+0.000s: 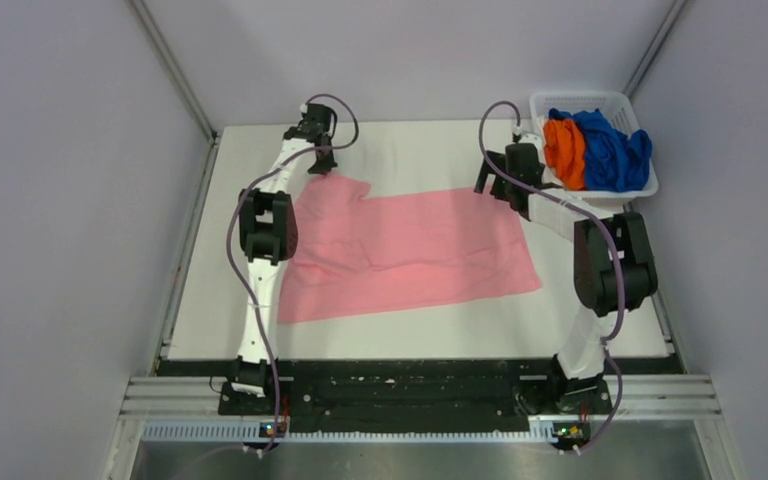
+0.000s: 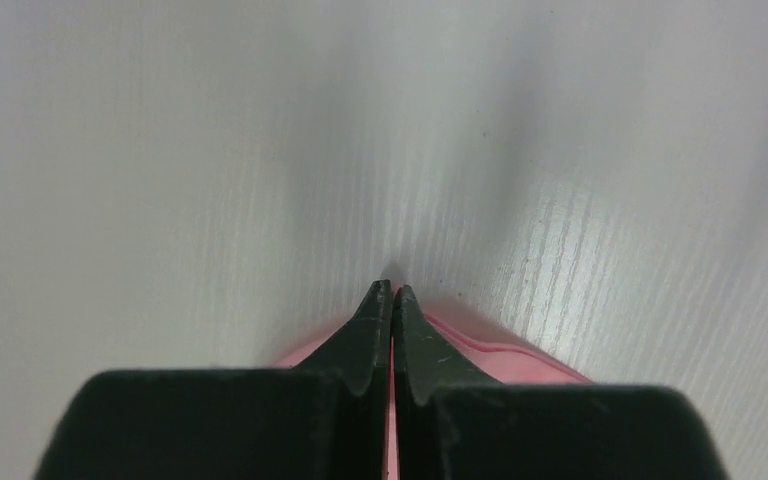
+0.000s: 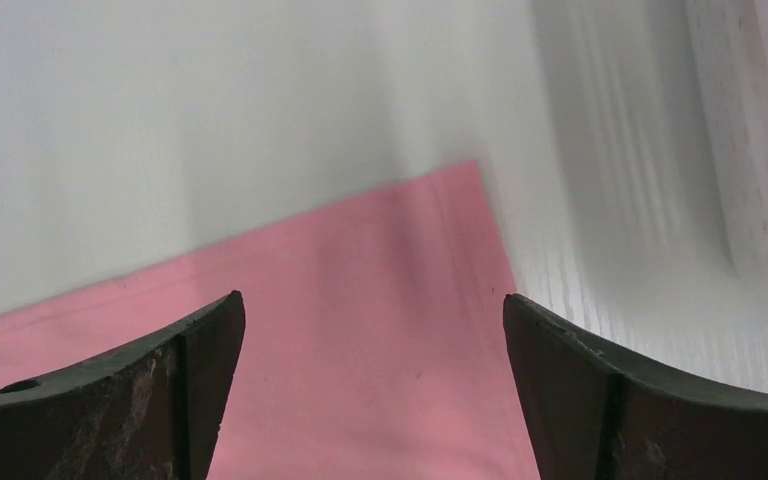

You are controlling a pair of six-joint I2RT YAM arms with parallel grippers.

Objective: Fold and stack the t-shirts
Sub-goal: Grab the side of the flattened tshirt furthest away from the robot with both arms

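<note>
The light pink t-shirt [image 1: 410, 250] lies spread flat on the white table. My left gripper [image 1: 322, 166] is at the shirt's far left corner. In the left wrist view its fingers [image 2: 392, 295] are shut, with pink cloth [image 2: 500, 355] pinched between them and showing beneath. My right gripper [image 1: 490, 186] is open just above the shirt's far right corner. In the right wrist view that gripper [image 3: 372, 297] has its jaws wide apart, with the pink cloth [image 3: 360, 300] under them. The orange t-shirt [image 1: 564, 150] and the blue t-shirt [image 1: 612, 150] lie bunched in the basket.
The white plastic basket [image 1: 585, 98] stands at the far right corner of the table [image 1: 410, 150], close to my right arm; its wall shows in the right wrist view [image 3: 750, 150]. Grey walls enclose the table on three sides.
</note>
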